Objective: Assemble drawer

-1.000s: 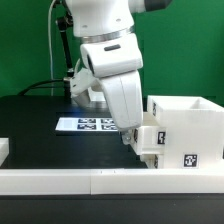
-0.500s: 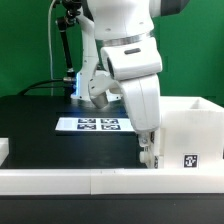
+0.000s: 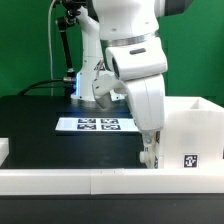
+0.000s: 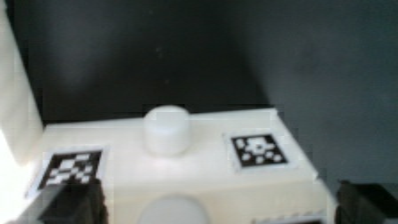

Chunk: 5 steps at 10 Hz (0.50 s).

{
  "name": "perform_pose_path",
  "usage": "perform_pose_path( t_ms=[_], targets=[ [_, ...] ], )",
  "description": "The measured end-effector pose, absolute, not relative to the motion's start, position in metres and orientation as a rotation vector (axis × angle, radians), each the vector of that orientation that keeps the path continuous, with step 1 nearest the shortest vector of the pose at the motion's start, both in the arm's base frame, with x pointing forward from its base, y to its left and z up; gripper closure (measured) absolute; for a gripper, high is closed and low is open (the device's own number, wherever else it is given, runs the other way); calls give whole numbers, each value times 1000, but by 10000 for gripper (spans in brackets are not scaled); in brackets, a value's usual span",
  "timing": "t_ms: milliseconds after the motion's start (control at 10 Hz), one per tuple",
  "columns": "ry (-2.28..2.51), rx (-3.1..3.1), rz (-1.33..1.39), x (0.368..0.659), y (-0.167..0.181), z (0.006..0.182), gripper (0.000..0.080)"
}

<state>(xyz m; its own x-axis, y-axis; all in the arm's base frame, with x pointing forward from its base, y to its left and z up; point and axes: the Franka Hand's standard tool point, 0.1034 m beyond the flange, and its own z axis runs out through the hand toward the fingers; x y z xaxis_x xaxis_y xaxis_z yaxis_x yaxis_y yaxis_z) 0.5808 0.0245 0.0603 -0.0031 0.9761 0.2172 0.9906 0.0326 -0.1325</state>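
The drawer's tall white casing (image 3: 190, 125) stands at the exterior view's right, a square tag low on its front. My gripper (image 3: 150, 150) hangs low against the casing's left side, fingers pointing down. In the wrist view, a white tray front (image 4: 178, 160) with a round knob (image 4: 166, 130) and two tags lies just past my gripper (image 4: 217, 207). Its dark fingers (image 4: 71, 205) stand wide apart on either side of the white part. The gripper is open and I see no grip on anything.
The marker board (image 3: 95, 124) lies flat on the black table behind the arm. A low white border wall (image 3: 90, 180) runs along the front edge. A small white piece (image 3: 3, 150) shows at the exterior view's far left.
The gripper moved toward the exterior view's right, and the small tray that stuck out of the casing's left side now sits further in. Over the last half second the gripper is still moving slowly.
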Motion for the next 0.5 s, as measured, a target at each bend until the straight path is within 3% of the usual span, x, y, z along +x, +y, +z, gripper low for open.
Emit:
perform_pose_path(
  t_ms=[300,500],
  targets=[
    [-2043,-2004,-45,573,-18,59,150],
    [-2038,-2006,-44,573,-13,58,150]
  ],
)
